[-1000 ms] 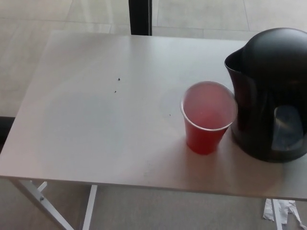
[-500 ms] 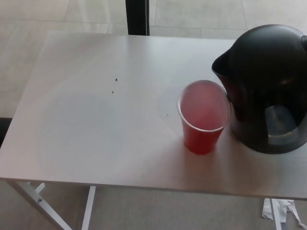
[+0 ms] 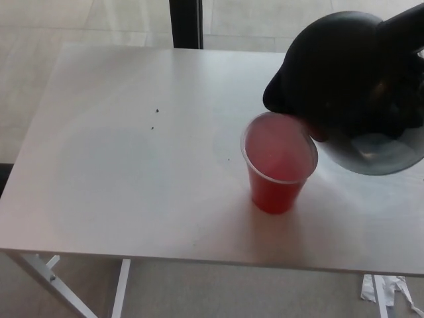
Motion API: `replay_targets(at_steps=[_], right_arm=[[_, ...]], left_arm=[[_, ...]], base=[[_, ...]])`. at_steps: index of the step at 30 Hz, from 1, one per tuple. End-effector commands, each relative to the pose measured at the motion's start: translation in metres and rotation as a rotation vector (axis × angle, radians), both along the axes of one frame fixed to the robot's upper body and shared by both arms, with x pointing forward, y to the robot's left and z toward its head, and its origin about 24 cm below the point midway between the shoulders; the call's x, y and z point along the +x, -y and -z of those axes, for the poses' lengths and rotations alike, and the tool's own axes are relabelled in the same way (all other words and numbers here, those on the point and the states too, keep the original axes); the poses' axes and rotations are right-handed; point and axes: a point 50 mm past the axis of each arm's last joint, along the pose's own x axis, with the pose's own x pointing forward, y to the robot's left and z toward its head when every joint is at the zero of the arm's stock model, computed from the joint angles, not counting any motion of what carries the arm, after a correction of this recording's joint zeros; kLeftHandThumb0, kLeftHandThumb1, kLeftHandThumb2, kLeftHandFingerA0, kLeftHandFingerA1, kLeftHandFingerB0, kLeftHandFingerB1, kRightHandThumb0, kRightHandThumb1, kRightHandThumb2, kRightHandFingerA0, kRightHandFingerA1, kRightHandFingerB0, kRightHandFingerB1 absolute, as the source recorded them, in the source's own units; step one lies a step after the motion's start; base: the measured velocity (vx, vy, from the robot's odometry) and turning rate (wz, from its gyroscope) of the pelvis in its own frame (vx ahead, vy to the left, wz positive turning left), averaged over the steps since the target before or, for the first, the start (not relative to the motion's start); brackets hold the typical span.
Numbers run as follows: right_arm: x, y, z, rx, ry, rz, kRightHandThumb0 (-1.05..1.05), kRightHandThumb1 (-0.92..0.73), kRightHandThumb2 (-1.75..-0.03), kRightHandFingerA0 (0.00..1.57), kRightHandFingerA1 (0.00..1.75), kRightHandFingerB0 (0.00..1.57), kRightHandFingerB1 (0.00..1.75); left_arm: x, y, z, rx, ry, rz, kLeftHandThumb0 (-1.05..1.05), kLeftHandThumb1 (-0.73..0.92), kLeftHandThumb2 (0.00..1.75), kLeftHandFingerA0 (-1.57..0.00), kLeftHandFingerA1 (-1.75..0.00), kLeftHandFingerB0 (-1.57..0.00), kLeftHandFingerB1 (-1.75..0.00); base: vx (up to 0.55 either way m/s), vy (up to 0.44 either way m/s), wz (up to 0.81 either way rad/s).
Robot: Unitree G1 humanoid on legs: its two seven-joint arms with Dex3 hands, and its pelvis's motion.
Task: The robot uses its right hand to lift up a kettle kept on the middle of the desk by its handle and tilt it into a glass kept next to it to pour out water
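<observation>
Tilting the black kettle slowly, keeping its spout over the red cup on the tabletop, grip of the hand impossible to tell.

There is only one view, from the robot's head, so no second view shares any part of the scene. It looks down steeply and forward across the pale surface, which fills most of the frame, with its near edge low in the picture and its far edge near the top. Tiled floor and a dark post show beyond it. The camera sits close. The kettle is cut off by the right edge, and the red cup stands just left of it. The right robot hand, up in that right corner, cannot be made out clearly against the dark kettle.
</observation>
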Motion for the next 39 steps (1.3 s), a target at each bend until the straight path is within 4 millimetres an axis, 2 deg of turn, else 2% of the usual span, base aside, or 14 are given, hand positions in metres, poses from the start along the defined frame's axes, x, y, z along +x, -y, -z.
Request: replay_targets(at_steps=[1,3,4,6,13,14,17,18,20,21,25,31,32,39], right_arm=[[0.0,-0.015,-0.022,-0.125,0.074,-0.119,-0.34,-0.84,-0.73,0.92,1.68,0.78,1.49],[0.001,-0.015,-0.025,-0.144,0.071,-0.123,-0.4,-0.85,-0.73,0.93,1.67,0.84,1.5],[0.001,-0.015,-0.03,-0.193,0.084,-0.122,-0.42,-0.87,-0.74,0.93,1.69,0.83,1.51],[0.002,-0.016,-0.035,-0.227,0.096,-0.118,-0.39,-0.89,-0.75,0.95,1.7,0.81,1.53],[0.0,-0.011,-0.047,-0.311,0.119,-0.147,-0.39,-0.88,-0.73,0.91,1.75,0.76,1.53],[-0.001,-0.009,-0.047,-0.338,0.118,-0.148,-0.43,-0.87,-0.74,0.92,1.73,0.77,1.54],[-0.002,-0.008,-0.046,-0.369,0.116,-0.156,-0.45,-0.9,-0.67,0.94,1.71,0.75,1.57],[-0.002,-0.008,-0.046,-0.386,0.125,-0.168,-0.46,-0.89,-0.67,0.92,1.71,0.74,1.59],[-0.001,-0.008,-0.044,-0.403,0.105,-0.183,-0.36,-0.82,-0.69,0.81,1.7,0.71,1.54],[-0.001,-0.008,-0.044,-0.416,0.084,-0.192,-0.39,-0.81,-0.69,0.79,1.69,0.72,1.54],[-0.001,-0.014,-0.044,-0.499,0.12,-0.229,-0.44,-0.87,-0.71,0.81,1.74,0.73,1.57],[-0.003,-0.028,-0.042,-0.652,0.189,-0.303,-0.33,-0.84,-0.7,0.83,1.72,0.69,1.56],[-0.004,-0.031,-0.041,-0.673,0.211,-0.322,-0.23,-0.76,-0.79,0.79,1.71,0.72,1.61],[-0.004,-0.042,-0.041,-0.786,0.23,-0.371,-0.23,-0.8,-0.64,0.81,1.74,0.67,1.6]], left_arm=[[0.001,-0.007,-0.009,0.026,0.015,-0.017,-1.05,0.66,1.07,-1.32,-0.95,-0.91,-1.36],[0.002,-0.008,-0.01,0.03,0.017,-0.018,-1.05,0.51,1.29,-1.3,-0.89,-0.86,-1.48],[0.002,-0.008,-0.011,0.031,0.02,-0.014,-1.05,0.65,1.08,-1.32,-0.95,-0.93,-1.35],[0.002,-0.009,-0.012,0.036,0.019,-0.011,-1.05,0.51,1.3,-1.28,-0.91,-0.89,-1.45],[0.003,-0.01,-0.014,0.033,0.028,-0.015,-1.05,0.51,1.29,-1.27,-0.91,-0.87,-1.44],[0.004,-0.011,-0.016,0.037,0.032,-0.015,-1.05,0.69,1.04,-1.3,-0.96,-0.92,-1.33],[0.004,-0.011,-0.015,0.041,0.029,-0.014,-1.05,0.69,1.04,-1.29,-0.96,-0.92,-1.33],[0.005,-0.011,-0.016,0.046,0.025,-0.013,-1.05,0.54,1.3,-1.26,-0.95,-0.84,-1.41],[0.005,-0.012,-0.017,0.044,0.028,-0.014,-1.05,0.51,1.29,-1.26,-0.9,-0.88,-1.44],[0.006,-0.012,-0.017,0.039,0.031,-0.018,-1.05,0.69,1.0,-1.29,-0.95,-0.93,-1.31],[0.006,-0.012,-0.017,0.037,0.045,-0.019,-1.05,0.69,1.0,-1.29,-0.97,-0.94,-1.31],[0.009,-0.012,-0.02,0.046,0.049,-0.016,-1.05,0.54,1.3,-1.27,-0.94,-0.85,-1.41],[0.01,-0.013,-0.021,0.045,0.056,-0.021,-1.05,0.67,1.06,-1.32,-0.95,-0.93,-1.35],[0.012,-0.014,-0.023,0.051,0.052,-0.02,-1.05,0.72,0.96,-1.37,-0.87,-0.93,-1.33]], base=[[0.0,0.0,0.0],[0.0,0.0,0.0],[0.0,0.0,0.0],[0.0,0.0,0.0],[0.0,0.0,0.0],[0.0,0.0,0.0],[0.0,0.0,0.0],[0.0,0.0,0.0],[0.0,0.0,0.0],[0.0,0.0,0.0],[0.0,0.0,0.0],[0.0,0.0,0.0],[0.0,0.0,0.0],[0.0,0.0,0.0]])
